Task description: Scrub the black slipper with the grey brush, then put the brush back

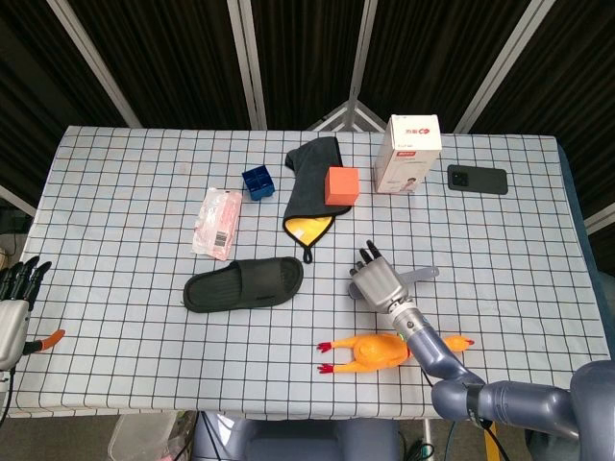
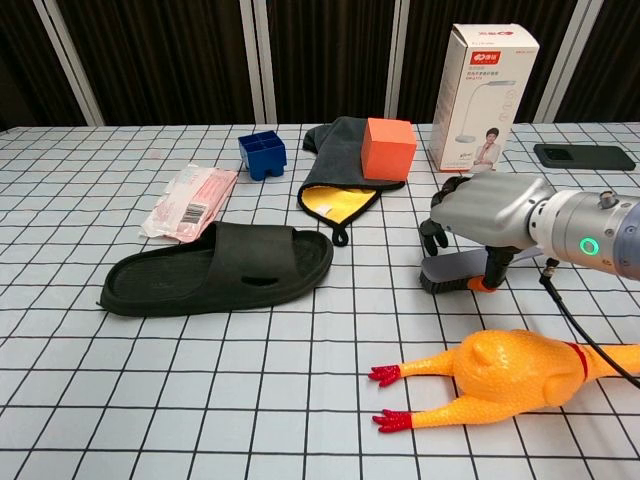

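The black slipper [image 1: 243, 284] [image 2: 215, 268] lies flat left of centre, sole down. To its right is the grey brush [image 1: 420, 276] [image 2: 452, 274], bristles down, its front end slightly raised. My right hand [image 1: 381, 282] [image 2: 487, 213] grips the brush from above, with the fingers [image 2: 432, 232] curled over its far side and the thumb down its near side. The hand hides most of the brush's back. My left hand [image 1: 13, 300] hangs off the table's left edge with its fingers spread, holding nothing; only the head view shows it.
A yellow rubber chicken [image 1: 377, 351] [image 2: 510, 372] lies just in front of the brush. Behind are a grey-and-yellow cloth [image 2: 345, 170] with an orange cube [image 2: 388, 147], a blue box [image 2: 262, 154], a pink packet [image 2: 189, 203], a white carton [image 2: 486, 98] and a phone [image 2: 584, 156].
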